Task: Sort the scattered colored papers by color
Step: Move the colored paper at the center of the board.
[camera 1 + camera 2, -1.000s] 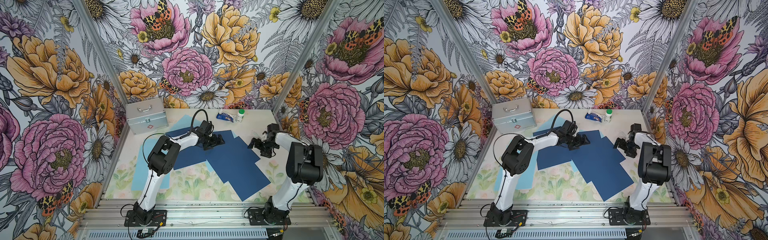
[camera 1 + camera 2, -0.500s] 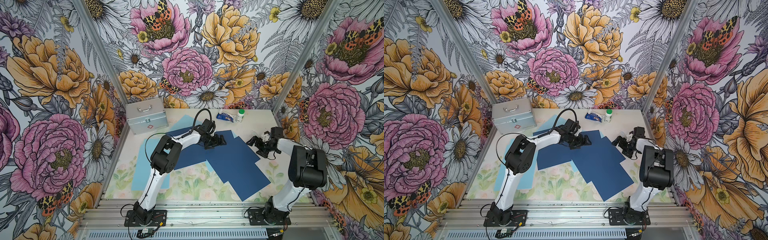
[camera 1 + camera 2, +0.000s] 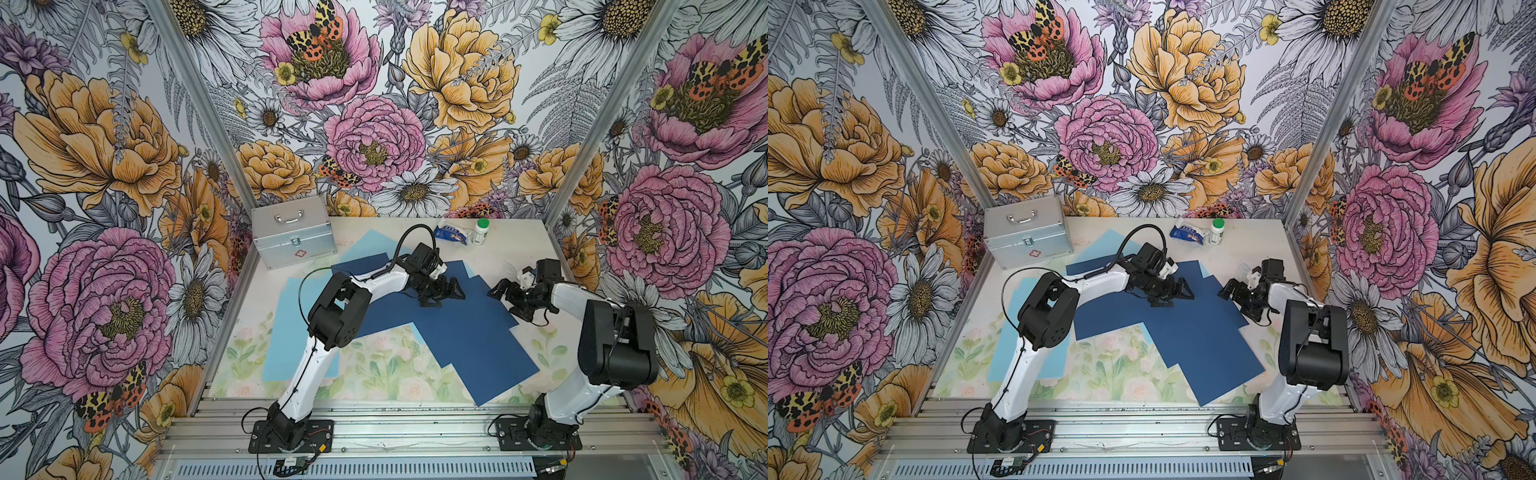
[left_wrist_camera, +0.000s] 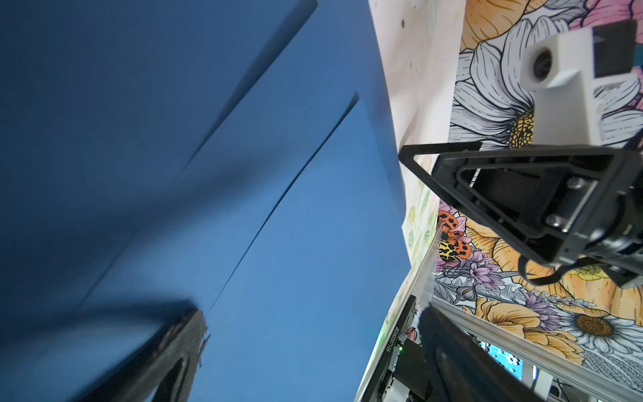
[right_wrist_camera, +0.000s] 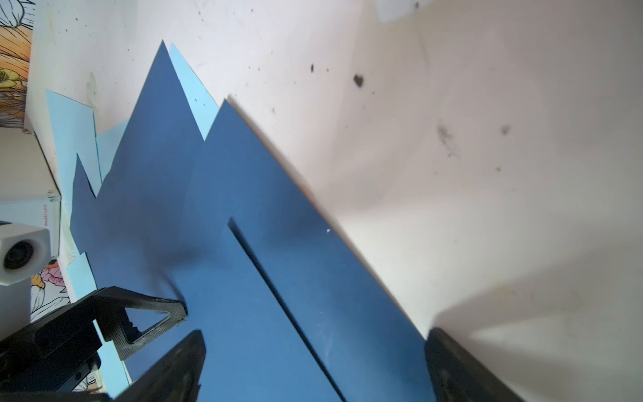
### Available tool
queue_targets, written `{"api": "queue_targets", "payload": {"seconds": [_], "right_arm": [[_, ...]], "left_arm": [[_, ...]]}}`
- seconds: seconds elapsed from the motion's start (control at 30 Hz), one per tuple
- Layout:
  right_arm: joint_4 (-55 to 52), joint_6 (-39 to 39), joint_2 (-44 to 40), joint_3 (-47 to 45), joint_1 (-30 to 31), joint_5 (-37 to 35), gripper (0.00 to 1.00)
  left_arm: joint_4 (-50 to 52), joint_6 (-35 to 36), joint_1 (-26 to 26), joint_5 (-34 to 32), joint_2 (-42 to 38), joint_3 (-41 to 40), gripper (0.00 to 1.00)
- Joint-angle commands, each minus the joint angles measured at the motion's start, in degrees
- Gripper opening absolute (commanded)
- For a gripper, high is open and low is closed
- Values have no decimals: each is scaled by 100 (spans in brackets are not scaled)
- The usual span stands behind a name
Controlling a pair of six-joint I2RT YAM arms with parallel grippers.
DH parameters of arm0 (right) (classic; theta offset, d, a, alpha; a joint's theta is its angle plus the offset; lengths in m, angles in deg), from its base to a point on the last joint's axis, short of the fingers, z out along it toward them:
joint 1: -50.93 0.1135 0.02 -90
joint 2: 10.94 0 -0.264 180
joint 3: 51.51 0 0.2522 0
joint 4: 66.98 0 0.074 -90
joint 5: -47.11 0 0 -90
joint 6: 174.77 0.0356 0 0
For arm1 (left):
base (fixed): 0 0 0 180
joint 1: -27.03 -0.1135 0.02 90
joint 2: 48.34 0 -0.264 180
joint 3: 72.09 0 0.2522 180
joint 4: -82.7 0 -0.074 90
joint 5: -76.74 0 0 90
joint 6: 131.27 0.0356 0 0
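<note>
Reaching: I see my left end effector, fingers apart, over the navy sheets mid-tabletop.
Nearer arm: left; right end effector, also apart, at their right edge.

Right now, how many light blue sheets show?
3 light blue sheets: one near left, one by the silver case, one corner peeking from the navy sheets. Others may be hidden.

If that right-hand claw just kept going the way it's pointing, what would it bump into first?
Most likely the other arm's claw. The right gripper, jaws open, points across the dark blue papers toward the left gripper, which faces it. If it is angled downward, it would meet the papers first; depth is unclear.
</note>
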Motion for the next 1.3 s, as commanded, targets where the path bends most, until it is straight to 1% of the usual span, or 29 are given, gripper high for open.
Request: {"api": "queue_targets", "payload": {"seconds": [0.0, 0.13, 0.23, 0.33, 0.43, 0.53, 0.6, 0.67, 0.77, 0.9, 0.97, 1.03, 1.13, 1.27], "right_arm": [[-997, 78, 235, -468, -93, -487, 99], [-980, -22, 398, -571, -56, -113, 100], [-988, -81, 351, -593, 8, 44, 100], [-1010, -42, 227, -599, 26, -25, 99], [-1059, -77, 173, -554, 25, -247, 100], [-1054, -86, 250, -523, 25, -259, 99], [-1043, -95, 301, -490, 26, -242, 100], [-1041, -104, 306, -452, 34, -267, 100], [-1050, -122, 283, -409, 29, -283, 100], [-1046, -141, 269, -405, 43, -290, 100], [-1041, -174, 275, -391, 61, -310, 100], [-1058, -207, 269, -349, 164, -422, 99], [-1076, -247, 245, -301, 393, -688, 100], [-1076, -272, 286, -308, 531, -747, 100]], "left_arm": [[387, 56, 71, 44, 250, -244, 99], [387, 56, 84, 23, 289, -255, 99], [382, 43, 100, -40, 290, -256, 99], [383, 21, 110, -237, 181, -268, 99], [539, 164, 110, -878, -360, -302, 99], [808, 317, 118, -1484, -1033, -331, 99], [1001, 367, 150, -1777, -1436, -422, 99], [1038, 339, 189, -1962, -1800, -689, 99], [1050, 116, 206, -1909, -2147, -1278, 99], [1013, -104, 338, -1892, -2315, -2020, 99], [871, -215, 424, -1796, -2333, -2287, 99], [500, -391, 465, -1645, -2361, -2568, 99], [289, -491, 488, -1645, -2298, -2721, 99], [255, -599, 506, -1693, -2167, -2734, 99]]}}
